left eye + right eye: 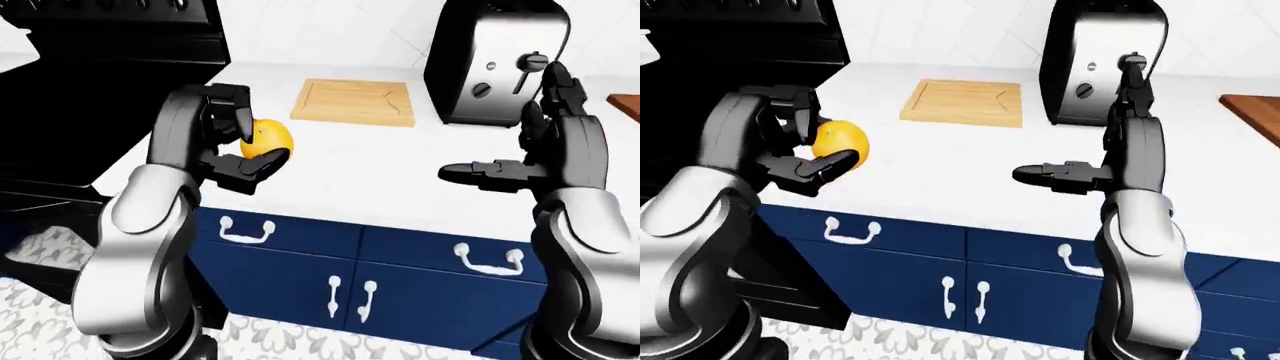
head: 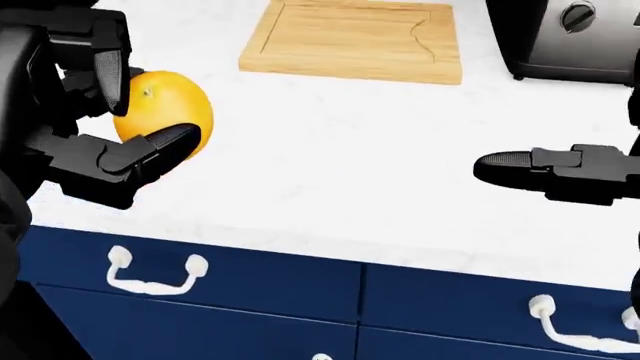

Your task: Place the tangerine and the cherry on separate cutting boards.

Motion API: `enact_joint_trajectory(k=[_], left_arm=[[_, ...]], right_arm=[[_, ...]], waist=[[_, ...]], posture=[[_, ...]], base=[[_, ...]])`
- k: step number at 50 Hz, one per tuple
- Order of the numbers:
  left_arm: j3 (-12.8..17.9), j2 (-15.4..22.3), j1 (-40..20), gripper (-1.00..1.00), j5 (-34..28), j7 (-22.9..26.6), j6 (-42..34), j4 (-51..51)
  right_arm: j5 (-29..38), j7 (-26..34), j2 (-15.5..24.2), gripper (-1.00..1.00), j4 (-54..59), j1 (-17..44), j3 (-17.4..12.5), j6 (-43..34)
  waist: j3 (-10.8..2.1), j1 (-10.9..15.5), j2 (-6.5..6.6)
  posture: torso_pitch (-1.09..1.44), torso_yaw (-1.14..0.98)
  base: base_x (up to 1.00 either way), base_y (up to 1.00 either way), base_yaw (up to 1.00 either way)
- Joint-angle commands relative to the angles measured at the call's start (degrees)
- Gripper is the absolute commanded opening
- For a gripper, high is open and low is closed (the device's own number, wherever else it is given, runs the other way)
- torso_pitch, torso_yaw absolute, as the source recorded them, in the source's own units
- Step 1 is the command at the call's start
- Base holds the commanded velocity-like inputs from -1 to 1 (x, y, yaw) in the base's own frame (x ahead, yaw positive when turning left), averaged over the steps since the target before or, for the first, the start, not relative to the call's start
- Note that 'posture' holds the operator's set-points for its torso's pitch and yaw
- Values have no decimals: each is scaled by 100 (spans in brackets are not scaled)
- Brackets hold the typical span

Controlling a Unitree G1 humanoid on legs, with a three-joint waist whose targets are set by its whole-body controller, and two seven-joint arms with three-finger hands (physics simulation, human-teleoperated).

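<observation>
The left hand (image 2: 110, 112) has its fingers closed round the tangerine (image 2: 165, 112), one finger over the top and one under the lower side. The fruit is held clear of the white counter (image 2: 330, 172), down and to the left of the pale cutting board (image 2: 350, 37). That board lies bare, just left of the toaster (image 1: 495, 64). A second, darker board (image 1: 1255, 112) shows at the right edge of the right-eye view, right of the toaster. The right hand (image 1: 535, 142) is spread wide and holds nothing. No cherry is visible.

Assessment: the tangerine is likely light, round and smooth-skinned, with slight give. It may roll when set down. Opposed contact across its widest part appears the soundest hold.
</observation>
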State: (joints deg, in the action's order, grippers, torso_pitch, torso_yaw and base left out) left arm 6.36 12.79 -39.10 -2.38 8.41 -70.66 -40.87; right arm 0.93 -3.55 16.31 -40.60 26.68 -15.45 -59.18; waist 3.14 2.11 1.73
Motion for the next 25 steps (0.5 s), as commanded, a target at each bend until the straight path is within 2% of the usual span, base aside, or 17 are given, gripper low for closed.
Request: enact_joint_trajectory(k=[1,2,3,5,6,7,8,9,10,12,14,18,19,21,23,24,25], left_arm=[[1,24,-267,-100,26,-12,340,-331],[11,29,-274,-100,30,-11,329,-338],[14,31,-277,-100,34,-11,323,-343],[29,45,-283,-100,47,-3,300,-370],[36,52,-290,-100,53,-2,290,-378],[40,60,-301,-100,61,0,275,-387],[39,63,-309,-100,65,-4,263,-399],[39,67,-311,-100,70,-4,252,-410],[45,75,-323,-100,75,-4,228,-423],[47,90,-359,-100,79,-11,189,-434],[43,89,-377,-100,82,-20,175,-435],[34,75,-341,-100,85,-34,241,-401],[38,71,-334,-100,86,-37,251,-394],[39,75,-311,-100,87,-38,274,-385],[52,74,-304,-100,95,-39,287,-376],[50,74,-295,-100,98,-42,297,-371],[49,74,-292,-100,99,-44,306,-364]], right_arm=[[66,-91,112,100,-376,146,-199,268],[37,-94,121,100,-462,144,-241,221],[19,-99,130,100,-502,142,-257,189],[-101,-90,118,100,-671,95,-391,137],[-159,-93,118,100,-728,78,-431,108],[-223,-105,106,100,-738,41,-477,130],[-308,-119,98,100,-816,43,-514,38],[-383,-144,86,100,-856,23,-559,12],[-482,-162,63,100,-877,5,-612,9],[-605,-227,70,100,-906,-39,-666,6],[-676,-275,84,100,-925,-61,-674,0],[-764,-368,120,100,-947,-107,-628,0],[-761,-390,117,100,-927,-143,-595,67],[-755,-416,137,100,-929,-175,-534,103],[-760,-414,125,100,-940,-209,-501,114],[-740,-409,130,100,-924,-235,-476,136],[-744,-391,120,100,-923,-248,-470,146]], waist=[[-203,-41,-3],[-175,-44,-17],[-204,-57,-42],[-51,-33,-123],[-17,-24,-179],[-18,-12,-272],[-46,1,-429],[-111,14,-642],[-164,-114,-504],[-291,-161,-526],[-328,-210,-441],[-172,-221,-153],[-136,-182,-38],[-172,-115,235],[-119,-110,57],[-143,-122,29],[-276,-217,35]], posture=[[0,0],[0,0],[0,0],[0,0],[0,0],[0,0],[0,0],[0,0],[0,0],[0,0],[0,0],[0,0],[0,0],[0,0],[0,0],[0,0],[0,0]], base=[[23,0,0],[12,0,0],[5,0,0],[0,0,0],[0,0,0],[0,0,0],[0,0,0],[0,-5,0],[0,0,-47],[0,0,-80],[0,0,-98],[0,0,-100],[0,0,-74],[0,0,-8],[0,0,0],[0,0,0],[0,0,-44]])
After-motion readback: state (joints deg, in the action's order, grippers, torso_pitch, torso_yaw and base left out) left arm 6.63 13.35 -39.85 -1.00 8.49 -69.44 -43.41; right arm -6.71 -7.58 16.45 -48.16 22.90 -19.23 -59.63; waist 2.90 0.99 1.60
